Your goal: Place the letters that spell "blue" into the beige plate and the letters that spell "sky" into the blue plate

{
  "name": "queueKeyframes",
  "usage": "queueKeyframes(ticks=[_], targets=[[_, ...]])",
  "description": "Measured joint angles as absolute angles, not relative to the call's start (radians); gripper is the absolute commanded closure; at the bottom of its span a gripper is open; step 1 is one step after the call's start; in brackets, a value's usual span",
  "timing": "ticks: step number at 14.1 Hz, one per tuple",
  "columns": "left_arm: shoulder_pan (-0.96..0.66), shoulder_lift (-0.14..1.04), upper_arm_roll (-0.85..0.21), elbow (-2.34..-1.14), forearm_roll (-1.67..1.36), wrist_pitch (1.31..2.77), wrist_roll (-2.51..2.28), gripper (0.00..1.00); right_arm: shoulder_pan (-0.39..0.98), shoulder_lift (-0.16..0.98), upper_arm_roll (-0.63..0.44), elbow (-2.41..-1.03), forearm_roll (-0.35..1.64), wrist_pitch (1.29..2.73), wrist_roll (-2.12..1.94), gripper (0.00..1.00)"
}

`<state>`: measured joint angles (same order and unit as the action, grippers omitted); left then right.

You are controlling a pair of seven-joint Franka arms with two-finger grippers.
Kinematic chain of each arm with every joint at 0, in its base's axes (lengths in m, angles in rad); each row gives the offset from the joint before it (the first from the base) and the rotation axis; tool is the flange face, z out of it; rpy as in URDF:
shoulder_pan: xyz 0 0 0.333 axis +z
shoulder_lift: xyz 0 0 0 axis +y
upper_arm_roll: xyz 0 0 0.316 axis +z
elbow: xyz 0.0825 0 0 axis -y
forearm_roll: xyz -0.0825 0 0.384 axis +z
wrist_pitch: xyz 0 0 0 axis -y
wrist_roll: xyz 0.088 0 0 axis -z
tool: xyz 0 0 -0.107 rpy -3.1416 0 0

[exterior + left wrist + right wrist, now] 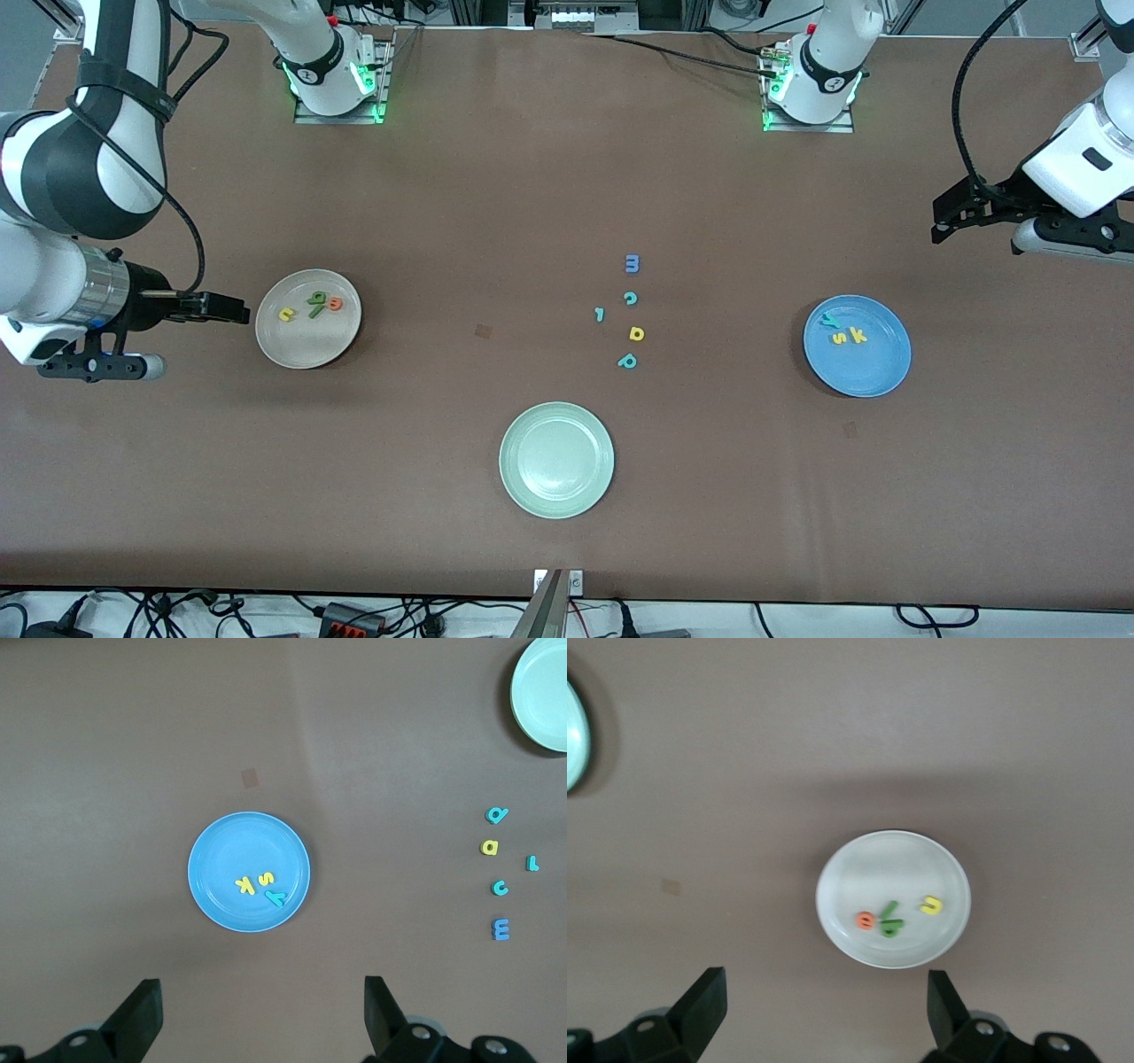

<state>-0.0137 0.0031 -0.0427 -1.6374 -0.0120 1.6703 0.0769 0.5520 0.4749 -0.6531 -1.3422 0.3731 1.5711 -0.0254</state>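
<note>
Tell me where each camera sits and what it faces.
Front: high across the table, facing both bases; both arms show.
Left wrist: above the blue plate, looking down; open left gripper shows.
Right wrist: above the beige plate, looking down; open right gripper shows.
Shared: both wrist views catch the green plate.

I see a plain brown table (496, 204). The beige plate (301, 347) holds a yellow u (286, 314), a green b (316, 298), a dark green l (315, 310) and an orange e (335, 303). The blue plate (873, 368) is bright and plain, with a teal y (830, 321), a yellow s (838, 337) and a yellow k (857, 334) in it. Between those plates lie a blue m (632, 263), a teal c (630, 298), a teal hooked letter (600, 314), a yellow a (636, 333) and a teal p (627, 361). Near the p is a plain pale green plate (556, 459). My fingers (142, 1014) are black; my arms are white and black.
</note>
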Motion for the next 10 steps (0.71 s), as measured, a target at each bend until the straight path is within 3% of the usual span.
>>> queueKeyframes(ticks=[8,10], targets=[[-0.014,0.004,-0.043,-1.637,-0.012,1.67,0.077,0.0,0.175,0.307,-0.129,-1.322,-0.005,1.596,0.063,0.0],[-0.014,0.004,-0.043,-1.637,-0.012,1.67,0.077,0.0,0.078,0.27,-0.059,-1.322,-0.024,1.598,0.062,0.0]])
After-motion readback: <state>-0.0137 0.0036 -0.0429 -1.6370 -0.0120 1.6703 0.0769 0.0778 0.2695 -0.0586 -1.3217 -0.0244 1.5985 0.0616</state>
